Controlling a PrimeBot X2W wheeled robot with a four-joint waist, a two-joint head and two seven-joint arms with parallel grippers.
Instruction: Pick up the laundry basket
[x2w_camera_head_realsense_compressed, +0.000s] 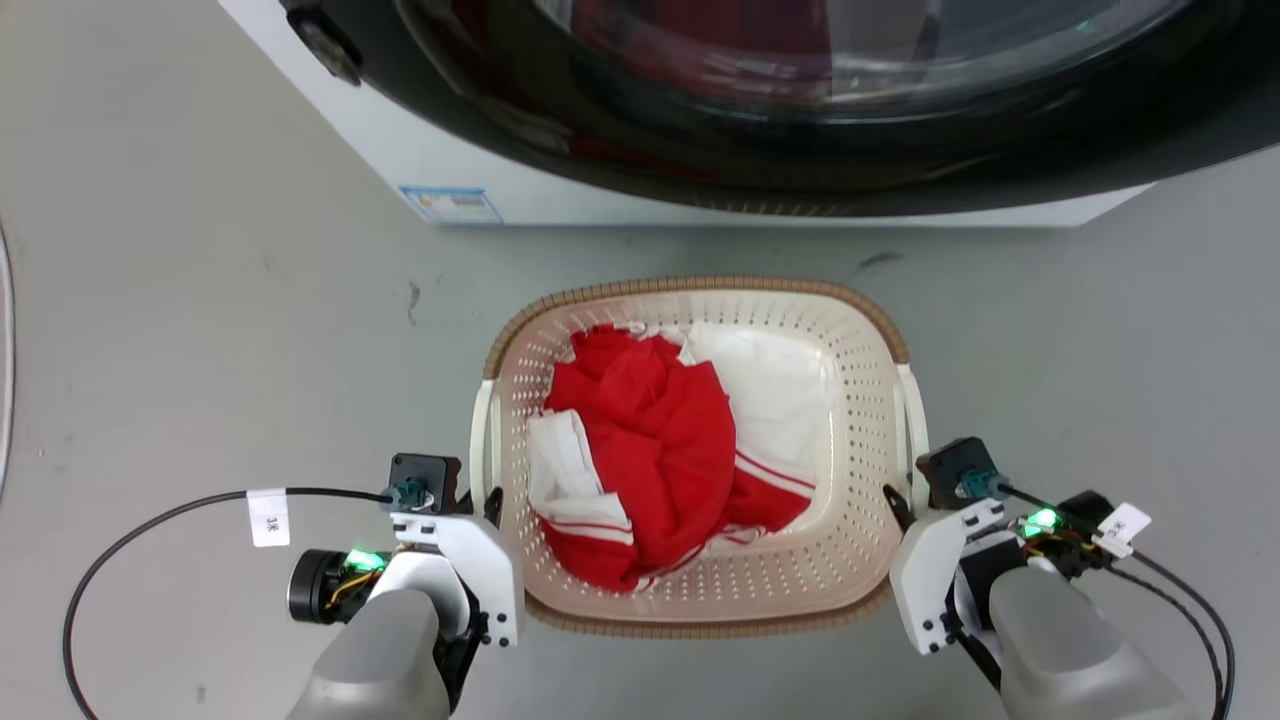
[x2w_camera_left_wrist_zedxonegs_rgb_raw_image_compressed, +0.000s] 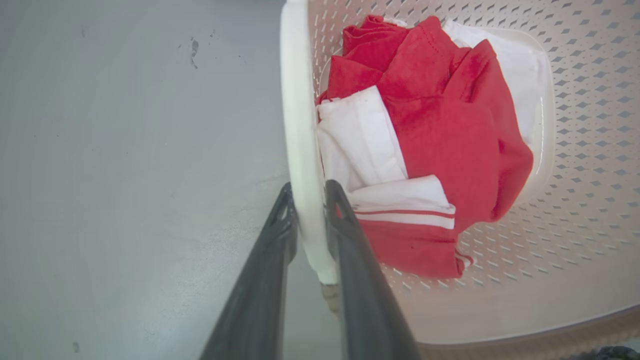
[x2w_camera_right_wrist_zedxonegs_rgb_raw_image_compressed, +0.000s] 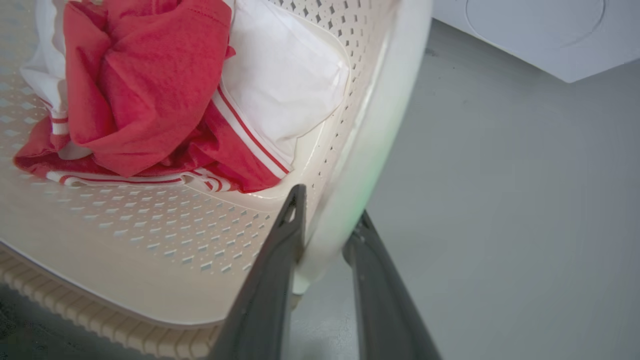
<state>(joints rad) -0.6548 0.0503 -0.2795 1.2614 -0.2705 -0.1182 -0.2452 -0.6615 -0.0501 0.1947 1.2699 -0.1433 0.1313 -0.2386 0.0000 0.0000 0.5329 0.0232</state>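
The laundry basket (x2w_camera_head_realsense_compressed: 700, 287), cream perforated plastic with a brown woven-look rim, stands in the middle of the head view, in front of the washing machine. Red and white clothes (x2w_camera_head_realsense_compressed: 650, 450) lie in it. My left gripper (x2w_camera_head_realsense_compressed: 492, 500) is at the basket's left side. In the left wrist view its fingers (x2w_camera_left_wrist_zedxonegs_rgb_raw_image_compressed: 287, 220) are shut on the white loop handle (x2w_camera_left_wrist_zedxonegs_rgb_raw_image_compressed: 300, 125), one on each face. My right gripper (x2w_camera_head_realsense_compressed: 893, 500) is at the basket's right side, and in the right wrist view (x2w_camera_right_wrist_zedxonegs_rgb_raw_image_compressed: 330, 210) it is shut on the other white handle (x2w_camera_right_wrist_zedxonegs_rgb_raw_image_compressed: 390, 100).
The washing machine (x2w_camera_head_realsense_compressed: 800, 100), white with a dark round door, stands just beyond the basket. Grey floor (x2w_camera_head_realsense_compressed: 200, 300) spreads to both sides. Black cables (x2w_camera_head_realsense_compressed: 150, 520) trail from both wrists.
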